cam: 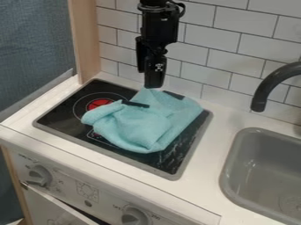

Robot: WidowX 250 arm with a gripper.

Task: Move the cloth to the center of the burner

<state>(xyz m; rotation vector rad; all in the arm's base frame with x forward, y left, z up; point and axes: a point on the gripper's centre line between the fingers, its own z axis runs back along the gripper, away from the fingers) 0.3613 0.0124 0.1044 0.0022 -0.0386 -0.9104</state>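
Camera view: I find the jaws (154, 99) released, their fingers parted over the rear portion of the cloth (138, 127); whether they touch it I cannot tell. The cloth lies rumpled on the stove (64, 116), covering its middle and reaching toward its rear right corner. I note the red mark (100, 103) partly exposed beside the cloth's left end. The sink (230, 169) is to the right, the faucet (267, 85) curving above it.
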